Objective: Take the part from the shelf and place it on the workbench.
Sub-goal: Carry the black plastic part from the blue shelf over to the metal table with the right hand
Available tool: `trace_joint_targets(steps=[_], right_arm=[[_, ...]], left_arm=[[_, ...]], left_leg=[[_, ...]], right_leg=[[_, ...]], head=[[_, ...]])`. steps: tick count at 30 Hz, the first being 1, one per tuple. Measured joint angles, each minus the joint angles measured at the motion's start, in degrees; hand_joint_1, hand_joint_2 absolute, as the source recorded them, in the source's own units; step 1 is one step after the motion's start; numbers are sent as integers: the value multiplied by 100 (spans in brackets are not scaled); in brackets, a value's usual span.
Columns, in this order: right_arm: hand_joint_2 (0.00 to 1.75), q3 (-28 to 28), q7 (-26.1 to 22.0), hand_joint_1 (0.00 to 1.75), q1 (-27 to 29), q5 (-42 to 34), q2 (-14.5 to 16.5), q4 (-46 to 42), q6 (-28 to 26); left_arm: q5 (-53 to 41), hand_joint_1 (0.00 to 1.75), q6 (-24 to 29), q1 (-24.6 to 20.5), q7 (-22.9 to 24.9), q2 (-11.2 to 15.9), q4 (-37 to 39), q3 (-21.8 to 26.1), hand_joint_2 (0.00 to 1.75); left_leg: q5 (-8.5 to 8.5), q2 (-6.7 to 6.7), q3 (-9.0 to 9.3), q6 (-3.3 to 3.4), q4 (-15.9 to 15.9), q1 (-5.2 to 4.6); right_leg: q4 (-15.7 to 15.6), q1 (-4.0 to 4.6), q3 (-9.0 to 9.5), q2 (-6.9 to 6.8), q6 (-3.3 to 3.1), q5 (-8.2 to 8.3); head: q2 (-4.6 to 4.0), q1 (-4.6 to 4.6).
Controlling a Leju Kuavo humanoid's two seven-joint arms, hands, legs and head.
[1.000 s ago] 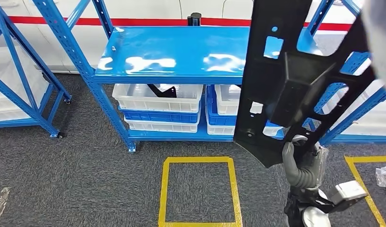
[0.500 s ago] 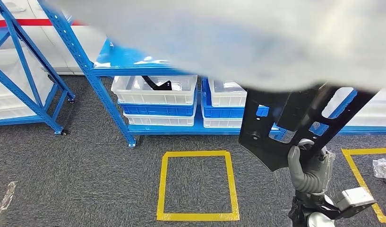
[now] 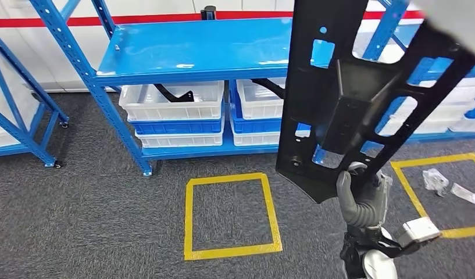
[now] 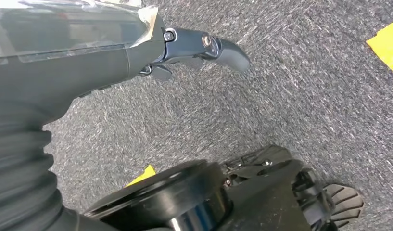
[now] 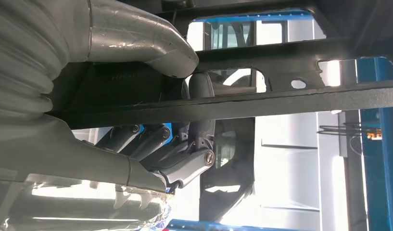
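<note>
While the right hand (image 3: 363,200) grips the black part (image 3: 345,99) by its lower edge, holding it upright in front of the blue shelf (image 3: 194,49), the left hand (image 4: 136,53) hangs over carpet, open and empty.

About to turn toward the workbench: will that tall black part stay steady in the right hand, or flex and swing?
The black part looks rigid, ribbed and holed. Gripped by the right hand at its bottom edge, it is probably top-heavy and apt to tip.
</note>
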Motion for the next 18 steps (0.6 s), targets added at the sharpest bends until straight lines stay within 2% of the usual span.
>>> trace_joint_targets(steps=[2, 3, 4, 5, 6, 7, 8, 9, 10, 11, 13, 14, 15, 17, 18], right_arm=[[175, 50, 7, 175, -82, -2, 2, 62, 7], [175, 79, 9, 175, -110, -4, 2, 100, 9], [175, 105, 10, 175, -125, -8, 1, 139, 8], [175, 125, 10, 175, -134, -16, -2, 172, -3], [175, 139, 9, 175, -144, -31, -9, 199, -25], [175, 145, 7, 175, -158, -51, -16, 216, -54], [175, 150, 3, 175, -176, -77, -25, 227, -86], [175, 151, -3, 175, -189, -99, -32, 231, -115], [175, 151, -8, 175, -196, -119, -38, 232, -136], [175, 150, -13, 175, -194, -133, -44, 233, -150], [175, 148, -16, 175, -171, -144, -54, 234, -161], [175, 146, -18, 175, -160, -144, -59, 233, -164], [175, 146, -20, 175, -155, -143, -60, 233, -168], [175, 146, -26, 175, -152, -143, -61, 234, -179], [175, 146, -28, 175, -151, -143, -61, 238, -186]], left_arm=[[39, 0, 39, 6, 13, -9, -3, 36, 175], [51, 0, 55, 8, 15, -11, -3, 54, 175], [61, 0, 69, 8, 16, -12, -4, 67, 175], [65, 0, 83, 6, 16, -11, -5, 78, 175], [65, 0, 96, 4, 14, -11, -7, 84, 175], [62, 0, 104, 2, 12, -9, -9, 90, 175], [53, 0, 109, -2, 9, -1, -14, 95, 175], [40, 0, 109, -3, 4, 5, -19, 99, 175], [28, 0, 108, -3, 1, 14, -22, 103, 175], [16, 0, 106, -2, -3, 23, -26, 106, 175], [5, 0, 104, -2, -8, 34, -26, 114, 175], [1, 0, 103, -5, -9, 37, -26, 117, 175], [-1, 0, 102, -10, -11, 34, -27, 121, 175], [-3, 0, 98, -42, -16, 22, -26, 124, 175], [-2, 0, 97, -66, -19, 16, -26, 126, 175]], left_leg=[[86, 157, -84, 32, -25, 4], [118, 242, -125, 33, -23, 0], [146, 318, -161, 25, -21, -3], [170, 389, -191, 12, -19, -2], [188, 457, -213, -4, -13, 5], [200, 515, -226, -22, 0, 11], [200, 568, -236, -48, 20, -2], [197, 615, -242, -76, 40, -15], [198, 654, -245, -105, 56, -35], [201, 696, -247, -135, 65, -55], [198, 739, -253, -188, 81, -44], [135, 668, -278, -217, 142, -29], [0, 541, -343, -244, 304, -16], [-431, 248, -608, -272, 973, -6], [-627, 176, -756, -273, 1373, -8]], right_leg=[[690, -5, -277, -186, -32, -379], [1069, -25, -395, -233, -23, -546], [1309, -47, -432, -262, 5, -647], [1340, -68, -356, -291, 53, -673], [1108, -92, -140, -333, 117, -620], [694, -113, 168, -422, 181, -524], [250, -117, 472, -561, 215, -453], [-101, -110, 702, -663, 212, -393], [-290, -96, 817, -731, 176, -371], [-344, -80, 830, -733, 117, -370], [-332, -105, 783, -606, 14, -324], [-333, -127, 761, -547, -34, -297], [-337, -147, 742, -492, -84, -270], [-337, -143, 686, -386, -169, -223], [-335, -126, 657, -329, -201, -204]], head=[[0, 55], [0, 71], [0, 74], [0, 76], [0, 78], [0, 79], [0, 86], [0, 91], [0, 93], [0, 95], [0, 86], [0, 82], [0, 76], [0, 66], [0, 65]])
